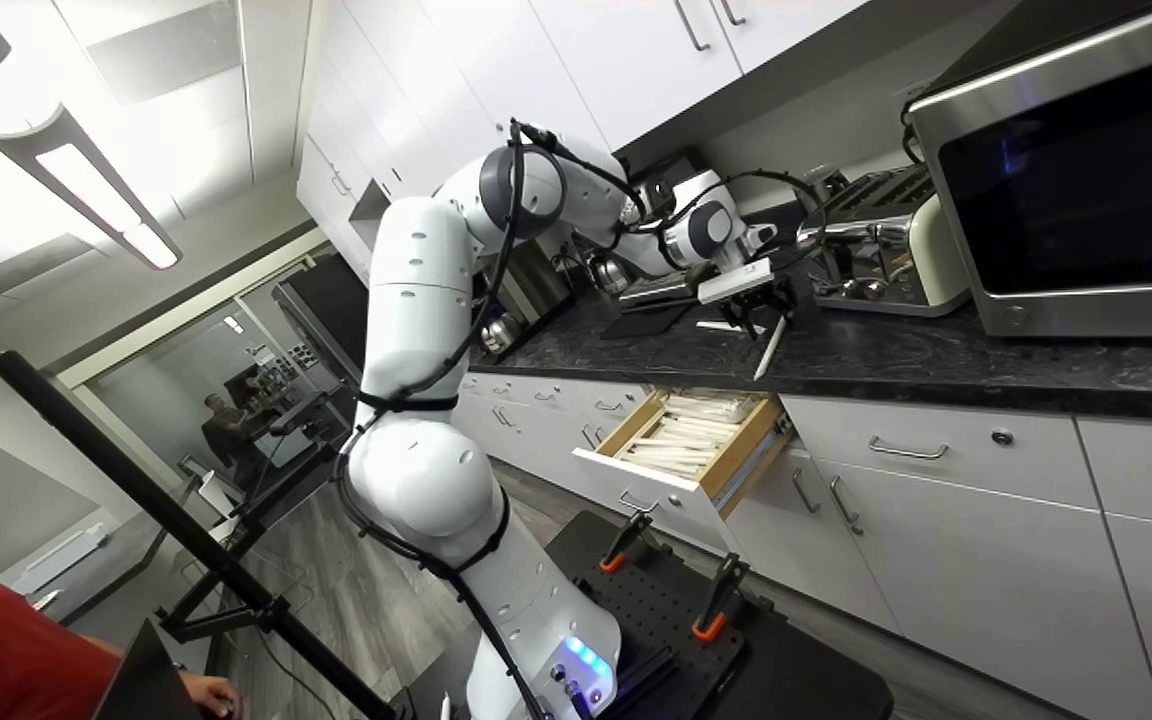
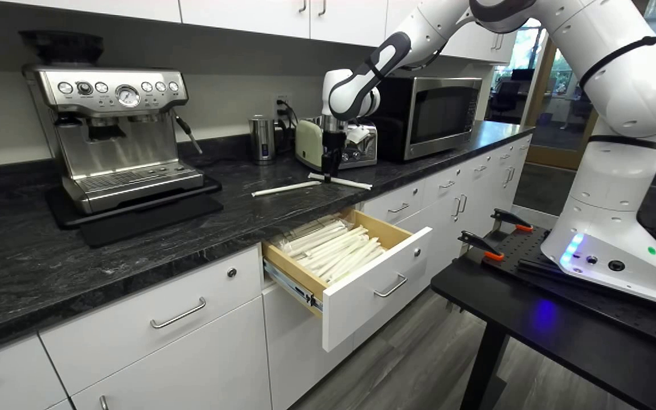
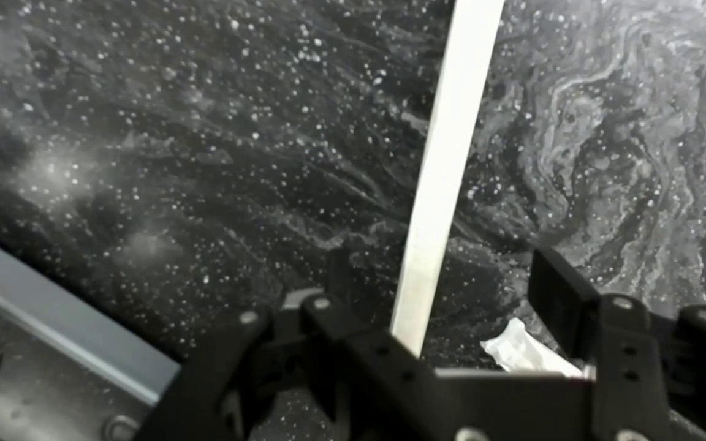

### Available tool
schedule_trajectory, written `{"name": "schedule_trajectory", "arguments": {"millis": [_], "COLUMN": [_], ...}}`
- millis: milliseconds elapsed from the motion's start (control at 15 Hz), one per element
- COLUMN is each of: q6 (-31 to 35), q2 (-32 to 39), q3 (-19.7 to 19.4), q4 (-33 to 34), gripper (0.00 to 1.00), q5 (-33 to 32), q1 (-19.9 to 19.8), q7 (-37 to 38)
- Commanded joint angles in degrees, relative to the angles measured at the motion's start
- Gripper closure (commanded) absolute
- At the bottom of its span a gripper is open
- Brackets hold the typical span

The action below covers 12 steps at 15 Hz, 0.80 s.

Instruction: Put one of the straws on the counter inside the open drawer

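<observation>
The spread pincer (image 3: 439, 264) straddles a straw (image 3: 451, 147), likely for grasping. The drawer (image 2: 356, 304) juts out, presumably to receive it.

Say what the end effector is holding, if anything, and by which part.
Nothing: the end effector is open, with gaps either side of the straw between its fingers.

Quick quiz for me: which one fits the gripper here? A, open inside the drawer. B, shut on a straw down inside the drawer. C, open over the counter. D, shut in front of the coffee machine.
C: in the wrist view the gripper has its fingers spread apart over the dark counter, a straw showing in the gap.
</observation>
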Motion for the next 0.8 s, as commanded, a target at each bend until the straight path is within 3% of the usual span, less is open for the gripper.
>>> {"name": "schedule_trajectory", "arguments": {"millis": [0, 400, 533, 733], "q6": [-0.17, -0.63, -1.0, 1.0], "q2": [1.56, 1.95, 0.21, -8.24], "q3": [0.2, 0.11, 0.23, 1.15], "q4": [2.52, 3.21, 1.5, -8.52], "gripper": [0.55, 1.0, 1.0, 1.0], "q5": [0.27, 0.09, -0.45, -4.45], "q1": [-0.35, -0.44, -0.44, -0.83], "q7": [1.28, 1.12, 0.19, -6.51]}}
